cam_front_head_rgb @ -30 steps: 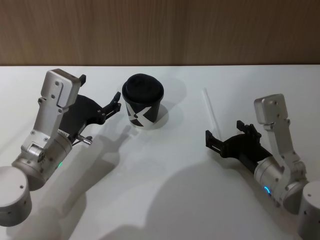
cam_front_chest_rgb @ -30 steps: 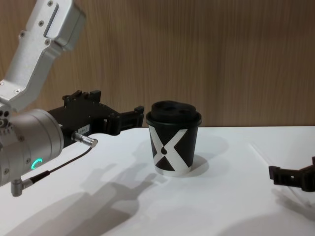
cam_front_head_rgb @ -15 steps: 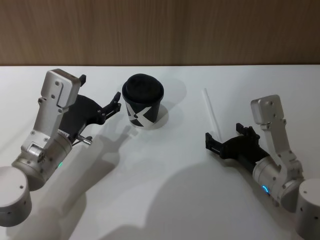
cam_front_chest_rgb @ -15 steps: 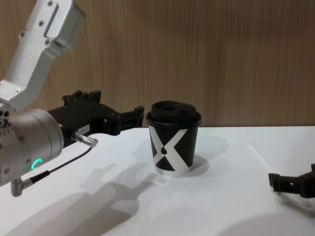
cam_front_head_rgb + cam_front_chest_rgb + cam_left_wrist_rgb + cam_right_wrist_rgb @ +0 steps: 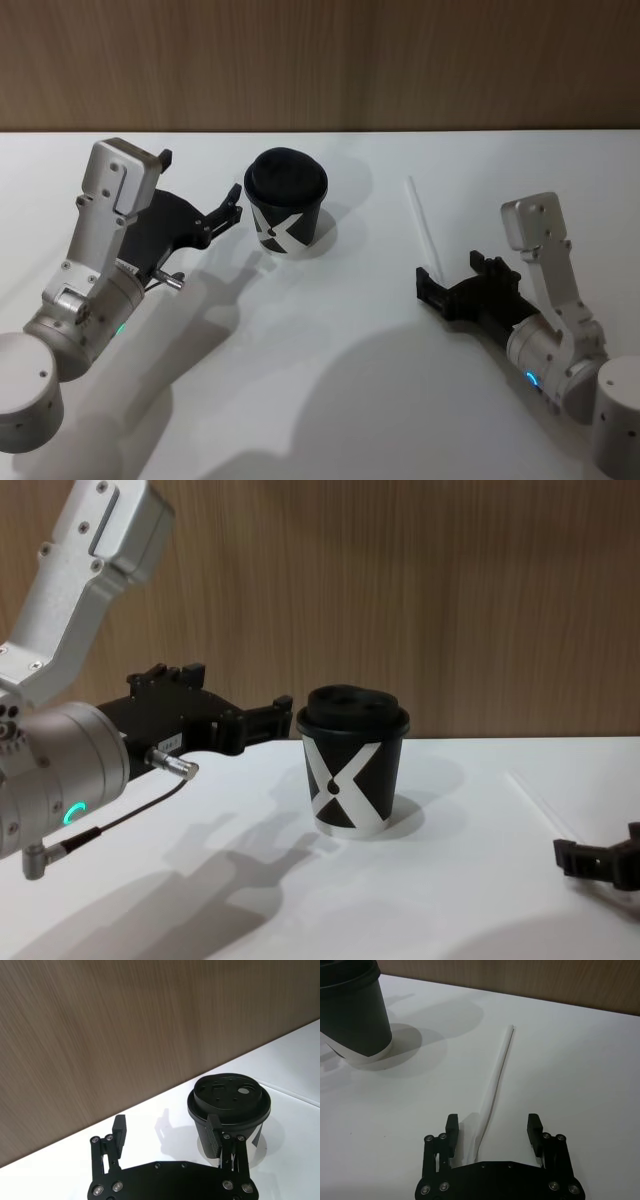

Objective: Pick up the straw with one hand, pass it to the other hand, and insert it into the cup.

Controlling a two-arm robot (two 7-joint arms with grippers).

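Right gripper (image 5: 493, 1126) is dropping lower, jaws wide either side of the straw (image 5: 498, 1071), so we're still pre-grab imo; left gripper (image 5: 166, 1125) is idling open by the cup (image 5: 287, 202).

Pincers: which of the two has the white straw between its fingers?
The right pincer: it is open, and the straw's near end lies on the table between its fingers, ungripped. The left pincer is open beside the cup.
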